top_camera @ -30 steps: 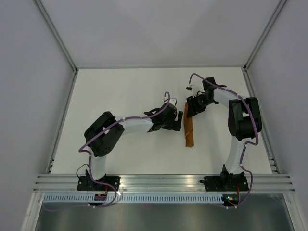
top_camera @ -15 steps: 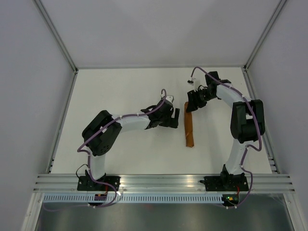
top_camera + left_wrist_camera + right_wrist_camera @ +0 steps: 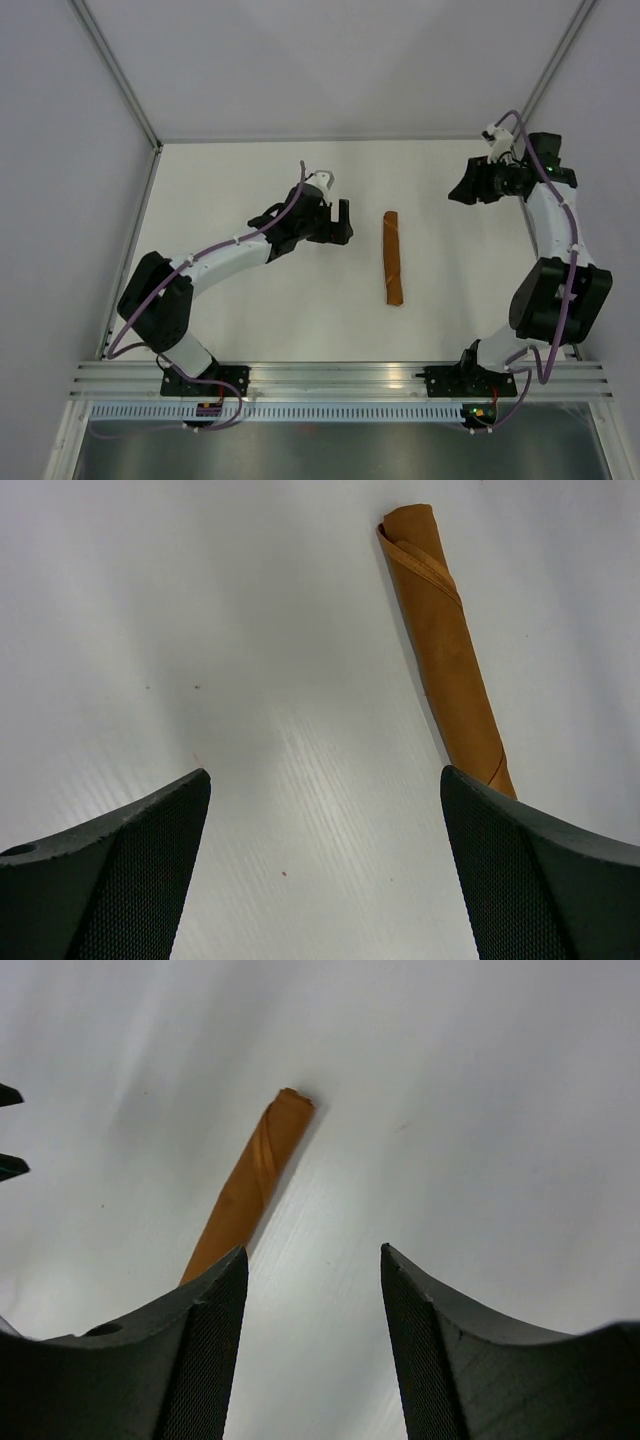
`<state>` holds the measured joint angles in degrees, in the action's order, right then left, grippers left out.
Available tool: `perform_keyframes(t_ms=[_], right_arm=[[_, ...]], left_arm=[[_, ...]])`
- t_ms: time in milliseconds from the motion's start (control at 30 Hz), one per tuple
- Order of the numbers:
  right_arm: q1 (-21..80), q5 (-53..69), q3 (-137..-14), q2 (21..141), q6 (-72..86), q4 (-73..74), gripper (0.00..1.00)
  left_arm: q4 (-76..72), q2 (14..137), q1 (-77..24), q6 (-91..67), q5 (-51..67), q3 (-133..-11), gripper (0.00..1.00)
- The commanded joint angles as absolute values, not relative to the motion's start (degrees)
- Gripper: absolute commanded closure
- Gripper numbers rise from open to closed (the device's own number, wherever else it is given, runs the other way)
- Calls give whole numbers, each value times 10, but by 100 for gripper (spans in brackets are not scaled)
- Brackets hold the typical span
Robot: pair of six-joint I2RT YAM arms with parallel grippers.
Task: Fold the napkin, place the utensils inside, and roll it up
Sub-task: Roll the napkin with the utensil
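Now the rust-orange brown fabric napkin (image 3: 393,258) lies rolled into a slim tube on the white table (image 3: 250,300), running near to far. The left gripper (image 3: 342,224) sits near the left of its far end, jaws spread and empty. The right gripper (image 3: 459,190) is well apart to the far right, jaws likewise parted, holding nothing.

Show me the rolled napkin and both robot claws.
napkin (image 3: 393,258), top view, middle of the roll.
left gripper (image 3: 325,775), left wrist view, midway between fingertips.
right gripper (image 3: 312,1250), right wrist view, midway between fingertips.
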<state>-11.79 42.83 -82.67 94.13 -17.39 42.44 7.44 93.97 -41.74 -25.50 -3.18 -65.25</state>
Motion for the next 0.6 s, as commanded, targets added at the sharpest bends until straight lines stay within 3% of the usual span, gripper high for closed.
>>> perform_keyframes(t_ms=[0,200,567], right_arm=[[-184,438,-798,860,-189,438,38],[-283,440,-720,766,-231,447,34],[-316,467,-685,745,-215,426,27]], left_arm=[[95,889,-402,-214,-6,-629,0],[117,822,-374,-204,10,-601,0],[128,784,-366,-196,13,-582,0]])
